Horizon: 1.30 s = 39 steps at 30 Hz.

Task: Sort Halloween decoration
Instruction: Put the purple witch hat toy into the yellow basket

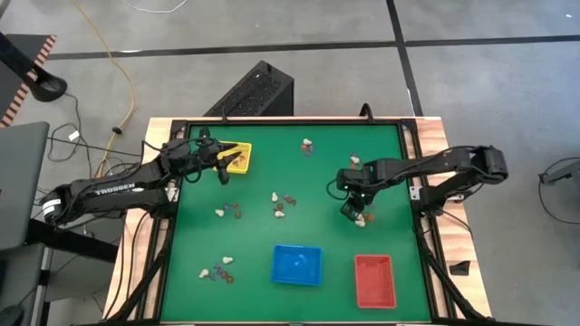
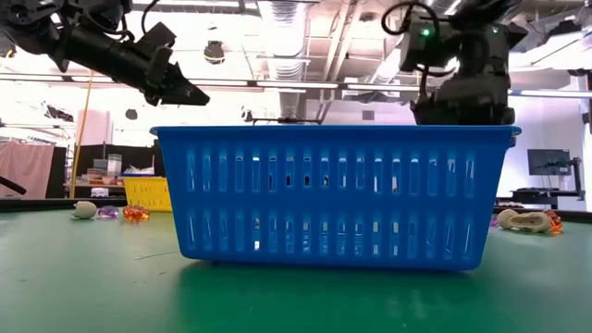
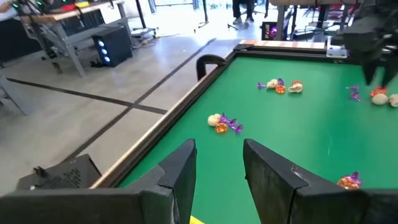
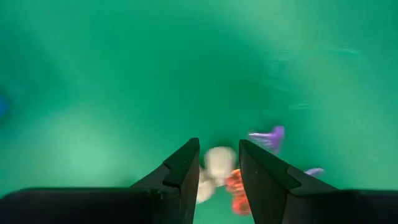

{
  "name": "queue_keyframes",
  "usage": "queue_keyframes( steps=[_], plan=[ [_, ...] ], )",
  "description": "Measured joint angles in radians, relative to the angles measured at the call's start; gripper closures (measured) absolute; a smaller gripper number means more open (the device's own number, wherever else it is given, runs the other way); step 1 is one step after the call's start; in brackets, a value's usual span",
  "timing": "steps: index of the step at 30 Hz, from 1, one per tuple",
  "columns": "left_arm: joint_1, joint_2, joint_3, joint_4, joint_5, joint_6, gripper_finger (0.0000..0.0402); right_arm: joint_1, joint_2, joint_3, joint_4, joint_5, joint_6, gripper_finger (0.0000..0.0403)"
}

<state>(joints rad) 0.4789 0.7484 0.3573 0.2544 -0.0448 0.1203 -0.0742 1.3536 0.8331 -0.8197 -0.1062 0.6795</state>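
Halloween decoration (image 1: 279, 208) trinkets are scattered in small clusters over the green counter (image 1: 290, 172): one cluster near centre, one at 12 o'clock (image 1: 307, 145), one toward 7 o'clock (image 1: 217, 270), one at about 4 o'clock of centre (image 1: 361, 218) under the right gripper. Cream, orange and purple pieces are mixed in each cluster.

Right gripper (image 4: 219, 163) is hung low over that cluster, fingers parted, with a cream trinket (image 4: 219, 164) seen between the fingertips; orange trinket (image 4: 236, 186) and purple trinket (image 4: 268, 138) lie just beside it. The cream piece is only framed, not pinched.

Left gripper (image 3: 219, 163) is held above the counter at about 10 o'clock, over the yellow tray (image 1: 237, 158); fingers are apart, nothing between them.

Blue tray (image 1: 297, 264) sits at 6 o'clock, red tray (image 1: 374, 280) at 5 o'clock, just apart from each other. In the low view the blue tray fills the middle, with trinkets lying on the counter at either side.
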Motion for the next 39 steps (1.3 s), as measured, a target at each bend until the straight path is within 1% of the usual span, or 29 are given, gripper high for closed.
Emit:
queue_keyframes(
  steps=[2, 9, 11, 17, 21, 25, 28, 31, 32, 36, 39],
  plan=[
    [0.0, 0.025, 0.0, 0.017, 0.012, -0.002, 0.0278, 0.0, 0.011, 0.0, -0.013, 0.033, 0.032, 0.026],
    [0.0, 0.094, 0.0, 0.079, 0.042, -0.009, 0.0278, 0.0, 0.076, 0.0, -0.034, 0.06, 0.031, 0.026],
    [0.0, 0.101, 0.0, 0.084, 0.042, -0.007, 0.0278, 0.0, 0.105, 0.0, -0.045, 0.065, 0.026, 0.026],
    [0.0, 0.103, 0.0, 0.083, 0.041, 0.003, 0.0278, 0.0, 0.181, 0.001, -0.051, 0.128, 0.018, 0.026],
    [0.0, 0.103, 0.0, 0.081, 0.04, 0.008, 0.0278, 0.0, 0.204, 0.003, -0.056, 0.133, 0.016, 0.0264],
    [0.0, 0.103, 0.0, 0.081, 0.04, 0.008, 0.0278, 0.0, 0.198, 0.002, -0.065, 0.134, 0.015, 0.029],
    [0.0, 0.103, 0.0, 0.081, 0.04, 0.009, 0.0278, 0.0, 0.181, 0.001, -0.061, 0.134, -0.01, 0.0329],
    [0.0, 0.103, 0.0, 0.081, 0.04, 0.009, 0.0278, 0.0, 0.158, 0.001, -0.054, 0.134, -0.027, 0.0377],
    [0.0, 0.103, 0.0, 0.081, 0.04, 0.009, 0.0278, 0.0, 0.149, 0.001, -0.047, 0.134, -0.032, 0.0384],
    [0.0, 0.103, 0.0, 0.081, 0.039, 0.01, 0.0278, 0.0, 0.105, 0.001, 0.025, 0.134, -0.051, 0.0379],
    [0.0, 0.103, 0.0, 0.081, 0.038, 0.01, 0.0278, 0.001, 0.077, 0.001, 0.17, 0.133, -0.106, 0.0376]
  ],
)
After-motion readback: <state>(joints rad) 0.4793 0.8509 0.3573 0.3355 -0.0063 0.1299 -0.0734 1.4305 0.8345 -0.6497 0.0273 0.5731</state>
